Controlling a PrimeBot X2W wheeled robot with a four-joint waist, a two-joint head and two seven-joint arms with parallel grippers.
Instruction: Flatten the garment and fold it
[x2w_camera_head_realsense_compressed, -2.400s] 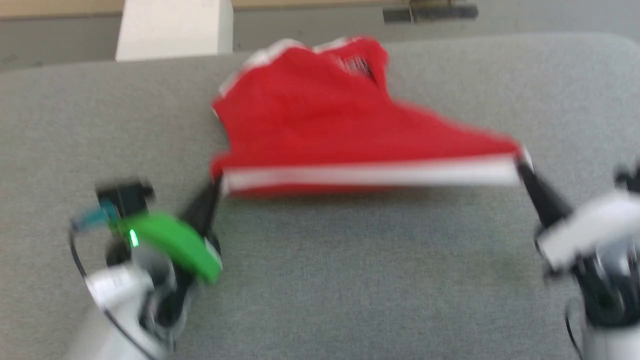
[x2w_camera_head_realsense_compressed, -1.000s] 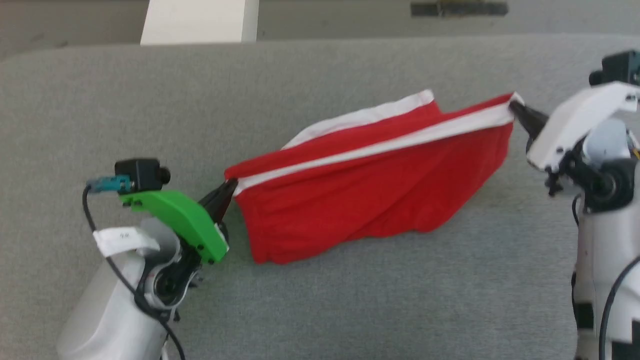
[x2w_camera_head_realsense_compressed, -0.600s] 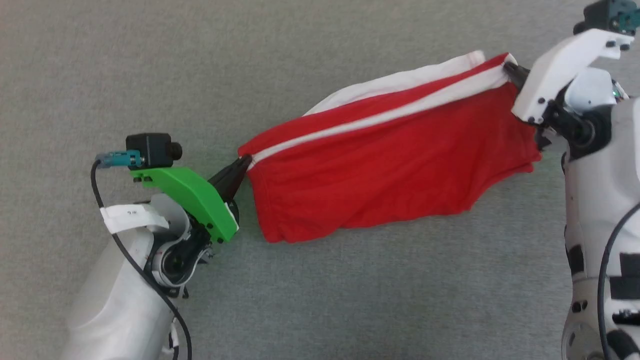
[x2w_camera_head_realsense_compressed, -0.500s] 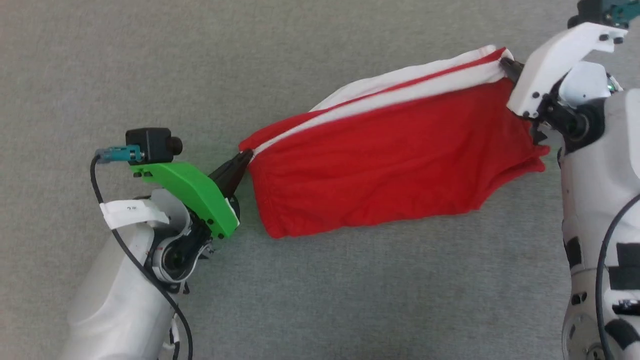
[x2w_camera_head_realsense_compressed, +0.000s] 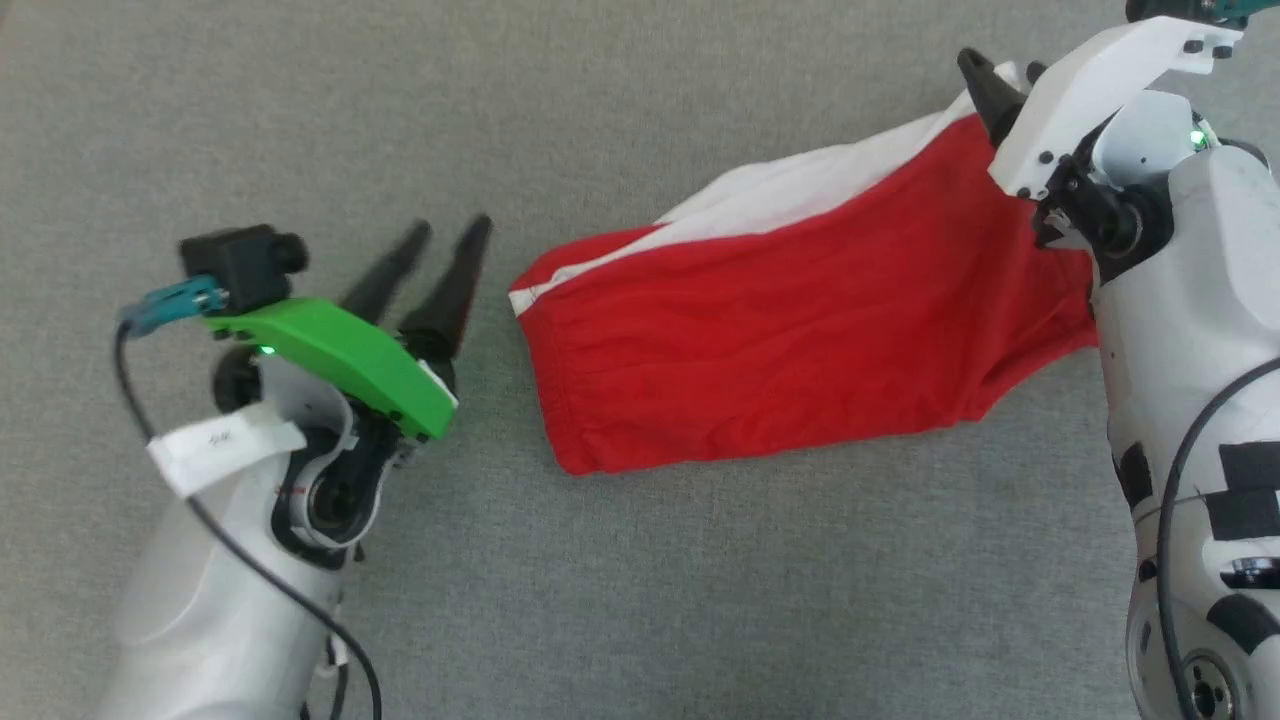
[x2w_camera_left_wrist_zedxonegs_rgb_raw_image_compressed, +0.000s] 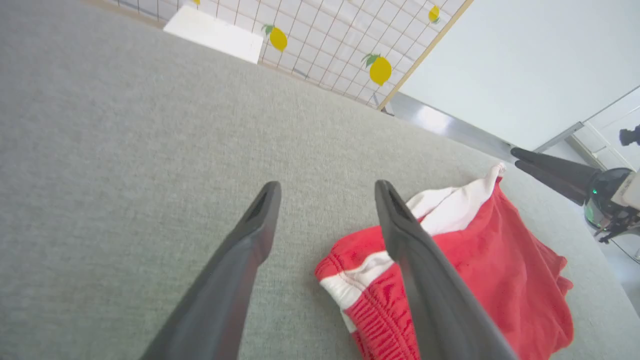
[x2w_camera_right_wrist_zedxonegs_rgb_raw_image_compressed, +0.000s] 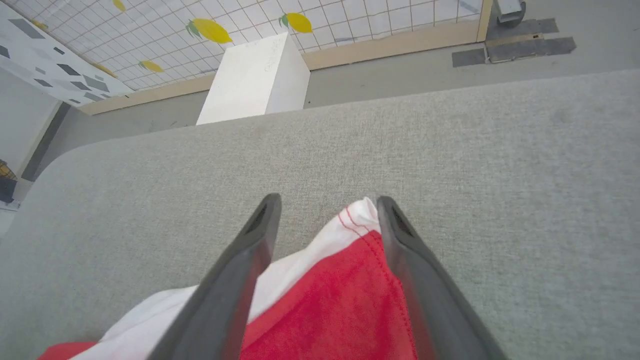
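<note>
Currently the garment (x2w_camera_head_realsense_compressed: 780, 350) is lying spread on the grey cloth-covered desk (x2w_camera_head_realsense_compressed: 700, 600). It is running slantwise from its gathered waistband near the left hand (x2w_camera_head_realsense_compressed: 450, 226) up to the white-trimmed hem corner at the right hand (x2w_camera_head_realsense_compressed: 1000, 62).

Neither end is being gripped. The left hand's fingers are being held apart over bare desk, just beside the waistband and clear of it. In the right wrist view the right hand (x2w_camera_right_wrist_zedxonegs_rgb_raw_image_compressed: 328, 199) is being shown with its fingers spread either side of the hem corner, the cloth sitting between them unclamped.

The flattening is being judged as nearly but not wholly finished (the white stripe along the far edge is looking doubled over, and the red panel is carrying shallow ripples). For this step to be done well, the right hand is best being drawn straight up off the corner, so that the hem is not being hooked and dragged by either finger.

The bunched stripe is then worth being smoothed outward before any fold is being attempted, since soft fabric like this is likely to be keeping whatever crease is being pressed into it. One stretch of the garment is being hidden beneath the right forearm, so how it is lying there cannot be told.
</note>
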